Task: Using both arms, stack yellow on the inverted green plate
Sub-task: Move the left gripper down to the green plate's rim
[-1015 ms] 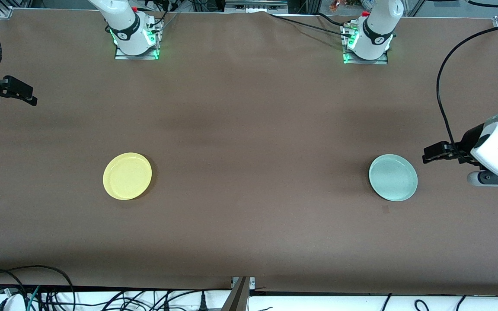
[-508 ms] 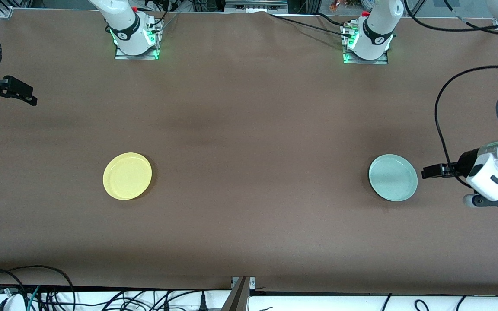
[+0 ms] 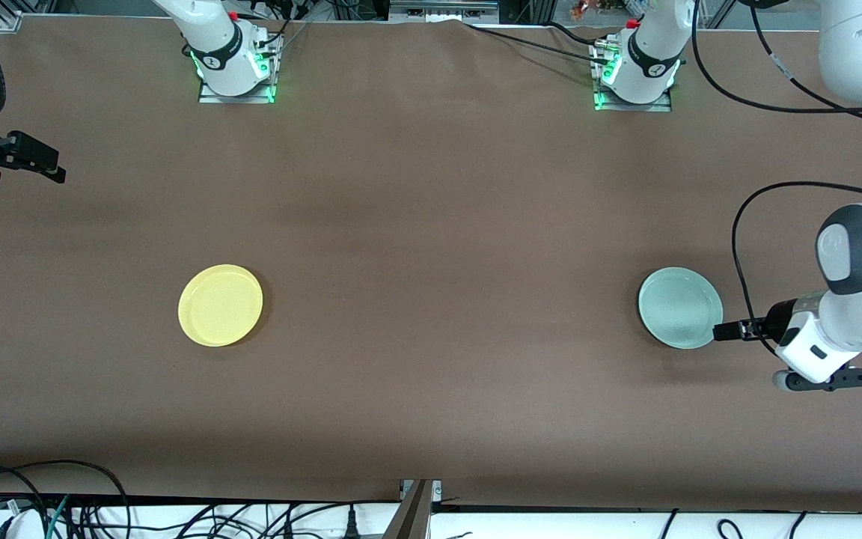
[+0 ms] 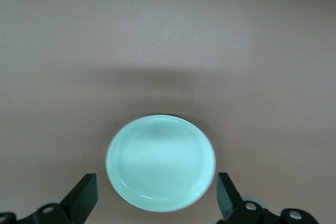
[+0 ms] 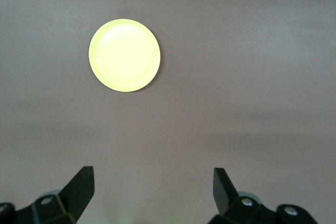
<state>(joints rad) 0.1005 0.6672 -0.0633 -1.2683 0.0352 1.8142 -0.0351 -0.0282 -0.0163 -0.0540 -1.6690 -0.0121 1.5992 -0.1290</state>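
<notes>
The pale green plate [image 3: 680, 308] lies flat on the brown table toward the left arm's end, its hollow side seemingly up. My left gripper [image 3: 724, 331] is coming down over that plate's rim, still well above the table, open; in the left wrist view the green plate [image 4: 161, 163] sits just ahead of the left gripper [image 4: 155, 196], its width spanning the gap between the two fingers. The yellow plate [image 3: 220, 305] lies flat toward the right arm's end. My right gripper [image 3: 48, 169] waits open over the table's edge at that end, well away from the yellow plate [image 5: 124, 55], with nothing between the right gripper's [image 5: 153, 187] fingers.
Both arm bases [image 3: 235, 69] [image 3: 634, 75] stand along the table's back edge. A black cable [image 3: 739, 247] loops over the table by the left wrist. Loose cables [image 3: 64, 501] lie below the table's front edge. Bare brown table [image 3: 431, 299] stretches between the plates.
The left arm has swung toward the front camera and lowered, bringing its gripper from beside the green plate to above the plate's rim. The right arm and both plates have stayed still.
</notes>
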